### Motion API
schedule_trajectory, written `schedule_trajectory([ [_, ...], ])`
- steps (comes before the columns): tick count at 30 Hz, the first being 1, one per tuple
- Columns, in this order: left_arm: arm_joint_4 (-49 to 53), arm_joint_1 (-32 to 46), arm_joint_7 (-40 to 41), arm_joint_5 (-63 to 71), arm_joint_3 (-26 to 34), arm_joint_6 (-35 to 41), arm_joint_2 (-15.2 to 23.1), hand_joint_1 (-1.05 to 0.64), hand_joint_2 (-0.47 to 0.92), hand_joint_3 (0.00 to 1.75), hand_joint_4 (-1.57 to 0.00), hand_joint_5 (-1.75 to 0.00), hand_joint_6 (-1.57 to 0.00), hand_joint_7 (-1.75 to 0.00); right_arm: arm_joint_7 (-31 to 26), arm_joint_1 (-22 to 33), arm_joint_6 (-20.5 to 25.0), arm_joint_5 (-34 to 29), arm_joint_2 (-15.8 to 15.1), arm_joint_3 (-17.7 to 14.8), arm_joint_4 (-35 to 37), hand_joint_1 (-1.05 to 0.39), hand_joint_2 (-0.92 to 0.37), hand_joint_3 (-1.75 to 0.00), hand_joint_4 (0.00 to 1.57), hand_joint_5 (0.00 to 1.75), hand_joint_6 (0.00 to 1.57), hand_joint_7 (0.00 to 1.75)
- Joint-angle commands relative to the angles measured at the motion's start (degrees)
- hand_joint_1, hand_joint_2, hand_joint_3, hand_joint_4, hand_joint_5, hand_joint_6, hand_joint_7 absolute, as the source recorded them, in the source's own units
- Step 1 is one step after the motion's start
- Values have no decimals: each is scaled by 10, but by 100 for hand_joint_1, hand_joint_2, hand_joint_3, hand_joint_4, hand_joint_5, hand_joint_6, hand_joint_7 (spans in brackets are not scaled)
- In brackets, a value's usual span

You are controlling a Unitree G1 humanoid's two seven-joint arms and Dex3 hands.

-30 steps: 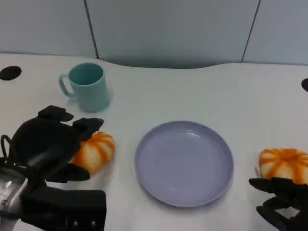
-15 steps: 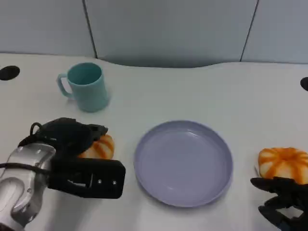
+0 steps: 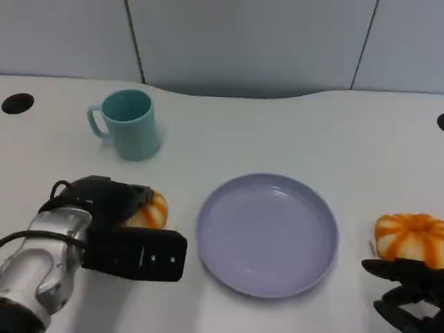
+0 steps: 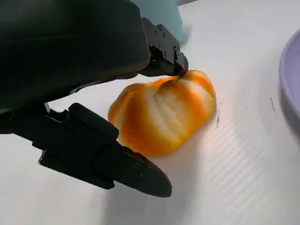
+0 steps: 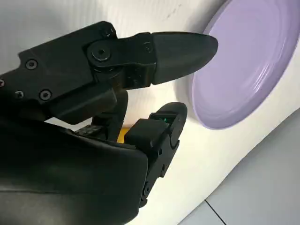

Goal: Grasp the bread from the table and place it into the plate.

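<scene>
White table, orange-white striped bread (image 4: 161,115)

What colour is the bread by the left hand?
Orange with pale whitish stripes, like a pumpkin; the bread shows best in the left wrist view.

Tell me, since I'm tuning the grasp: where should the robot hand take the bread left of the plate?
Across its rounded middle, from above. The bread lies flat on the table, a soft ribbed dome without handle or edge. The left robot hand already straddles it, fingers on opposite sides, so closing there looks best, then lifting toward the plate.
</scene>
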Motion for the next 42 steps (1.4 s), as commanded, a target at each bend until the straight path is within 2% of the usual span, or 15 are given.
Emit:
schedule_trajectory([
  [1, 62, -30, 42, -6, -13, -16, -6, -59, 72, 0, 0, -7, -19, -1, -4, 2, -11, 0, -7, -5, -4, -32, -92, -39, 48, 89, 75, 2],
  [8, 134, -57, 88, -15, -26, -43, -18, -57, 71, 0, 0, -5, -21, -1, -4, 3, -18, 1, -7, -7, -2, -33, -92, -40, 47, 89, 74, 2],
  [12, 251, -99, 114, -24, -41, -60, -45, -57, 74, 1, -7, -9, -23, -1, -4, 6, -23, 1, -8, -9, -4, -33, -92, -40, 48, 90, 75, 2],
  [16, 304, -119, 135, -33, -52, -77, -54, -56, 74, 0, -13, -11, -26, -2, -2, 8, -22, 2, -9, -10, -7, -33, -92, -39, 48, 91, 76, 2],
  [23, 352, -135, 153, -48, -60, -81, -66, -47, 74, 0, -22, -17, -40, -6, -3, 15, -20, 6, -6, -14, -18, -35, -92, -39, 47, 90, 75, 2],
  [26, 366, -123, 227, -48, -63, -94, -69, -40, 78, 2, -32, -25, -52, -11, -3, 17, -16, 7, -5, -15, -20, -34, -92, -39, 46, 89, 75, 1],
  [29, 391, -117, 295, -49, -66, -113, -74, -25, 82, 0, -23, -68, -54, -30, -2, 17, -6, 8, -3, -16, -26, -33, -92, -39, 46, 87, 74, 1],
  [30, 400, -118, 307, -52, -66, -118, -76, -18, 87, 1, -18, -88, -41, -63, -2, 17, -4, 8, -3, -16, -28, -33, -92, -39, 46, 87, 74, 1],
  [32, 418, -117, 336, -64, -58, -135, -80, -15, 90, 0, -15, -99, -28, -92, -2, 17, -5, 10, -3, -16, -27, -33, -92, -39, 47, 86, 74, 1],
  [33, 427, -115, 351, -72, -52, -146, -83, -16, 91, 5, -18, -122, -21, -124, -2, 16, -7, 11, -3, -16, -26, -33, -92, -38, 48, 87, 74, 1],
  [34, 435, -115, 362, -79, -48, -154, -85, -17, 92, 6, -19, -133, -17, -138, -2, 16, -9, 12, -4, -16, -24, -33, -92, -38, 48, 87, 74, 1],
  [35, 442, -115, 378, -86, -43, -166, -86, -17, 92, 7, -19, -139, -16, -145, -2, 15, -10, 12, -4, -16, -23, -33, -92, -38, 48, 86, 75, 1],
  [36, 449, -115, 395, -92, -39, -175, -88, -14, 92, 7, -23, -160, -20, -157, -3, 14, -12, 11, -4, -16, -21, -33, -92, -38, 48, 86, 75, 1],
  [37, 454, -116, 407, -96, -37, -182, -90, -12, 92, 7, -27, -167, -23, -163, -3, 14, -14, 11, -5, -16, -19, -33, -92, -38, 48, 86, 75, 1],
  [42, 478, -125, 466, -83, -53, -188, -94, -12, 92, 14, -51, -174, -35, -174, -2, 12, -18, 12, -6, -16, -15, -34, -92, -38, 49, 86, 74, 1],
])
